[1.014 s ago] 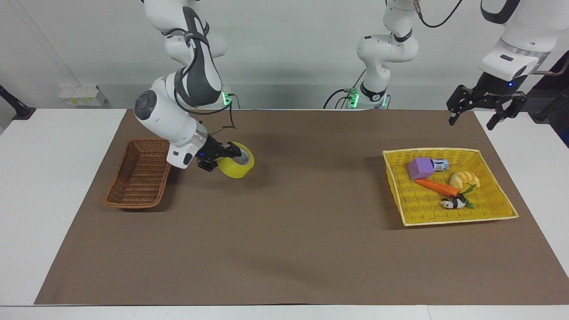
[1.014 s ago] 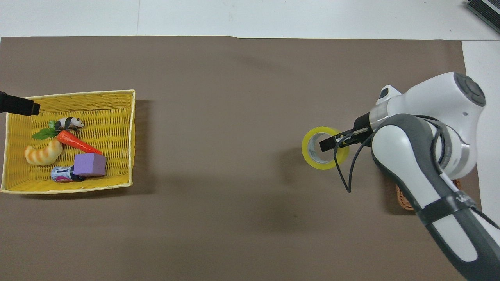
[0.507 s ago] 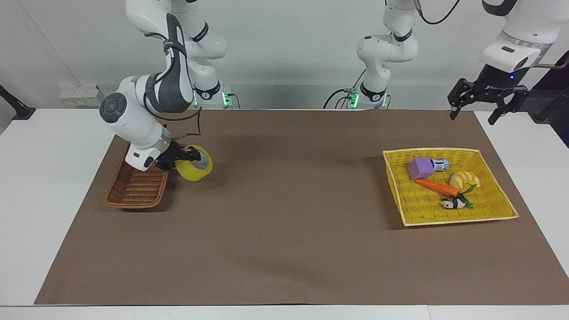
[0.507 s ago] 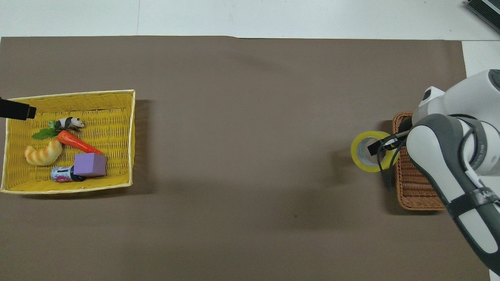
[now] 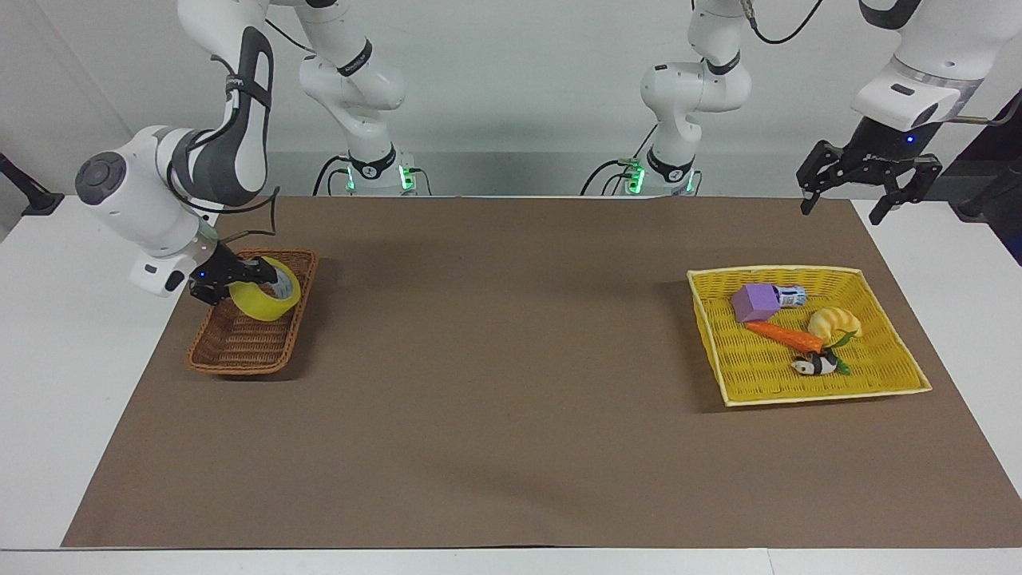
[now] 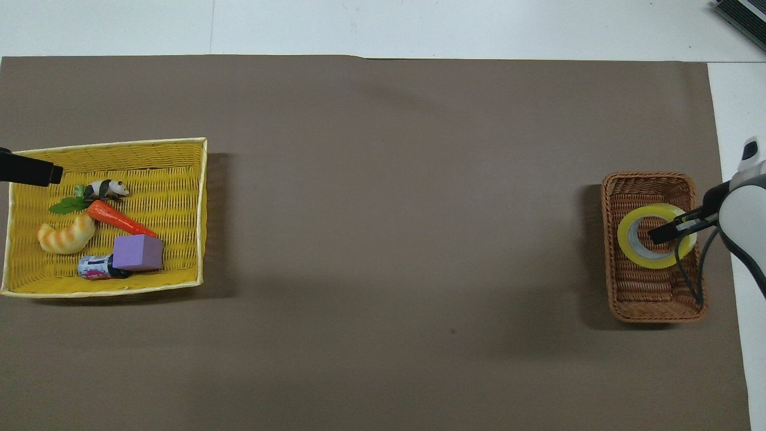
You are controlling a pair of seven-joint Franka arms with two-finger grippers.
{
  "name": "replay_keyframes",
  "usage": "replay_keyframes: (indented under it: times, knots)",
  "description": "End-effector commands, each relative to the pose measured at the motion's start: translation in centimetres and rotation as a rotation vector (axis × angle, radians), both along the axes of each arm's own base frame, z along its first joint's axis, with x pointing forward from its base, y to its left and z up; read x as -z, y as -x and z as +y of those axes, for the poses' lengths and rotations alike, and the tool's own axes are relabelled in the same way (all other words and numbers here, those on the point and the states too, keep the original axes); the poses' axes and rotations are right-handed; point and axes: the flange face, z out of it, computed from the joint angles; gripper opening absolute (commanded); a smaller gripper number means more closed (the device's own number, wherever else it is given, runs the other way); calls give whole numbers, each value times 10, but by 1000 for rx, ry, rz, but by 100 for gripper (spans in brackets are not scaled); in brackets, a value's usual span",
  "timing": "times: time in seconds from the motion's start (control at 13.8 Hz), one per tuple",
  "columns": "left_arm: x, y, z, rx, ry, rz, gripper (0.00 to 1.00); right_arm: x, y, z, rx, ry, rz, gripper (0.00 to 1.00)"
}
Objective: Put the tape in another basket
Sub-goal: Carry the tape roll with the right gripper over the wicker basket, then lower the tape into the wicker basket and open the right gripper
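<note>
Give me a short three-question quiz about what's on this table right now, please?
1. True or false: the tape is held by the right gripper over the basket.
2. Which is in the yellow tray? A) carrot B) spoon C) cup
3. What is the left gripper doing?

Key: 1. True. 2. A. 3. Waiting, open, in the air above the table's edge at the left arm's end.

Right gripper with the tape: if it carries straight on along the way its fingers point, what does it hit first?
The right gripper holds the tape over the wicker basket, pointing down and toward the table's middle. It would likely meet the basket's floor or inner wall first; depth is unclear.
</note>
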Motion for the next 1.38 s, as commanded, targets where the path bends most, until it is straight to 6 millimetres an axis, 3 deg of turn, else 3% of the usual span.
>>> replay_keyframes:
  times: [0.0,0.22,0.36,0.43,0.94,1.16,1.3]
  knots:
    - [0,9,13,-13,-10,12,100,7,6,2,-41,17,-1,0]
    - [0,9,13,-13,-11,12,100,30,13,-2,-78,90,2,2]
    - [-1,9,11,-8,-13,10,100,30,16,-2,-80,98,15,85]
    - [0,9,11,-10,-13,12,100,31,17,-3,-80,97,20,100]
    - [-1,9,12,-11,-13,10,100,24,19,-12,-85,106,60,100]
    - [0,9,12,-11,-13,12,100,5,10,-1,-102,110,53,100]
    - [0,9,12,-11,-13,12,100,12,16,-3,-99,113,45,100]
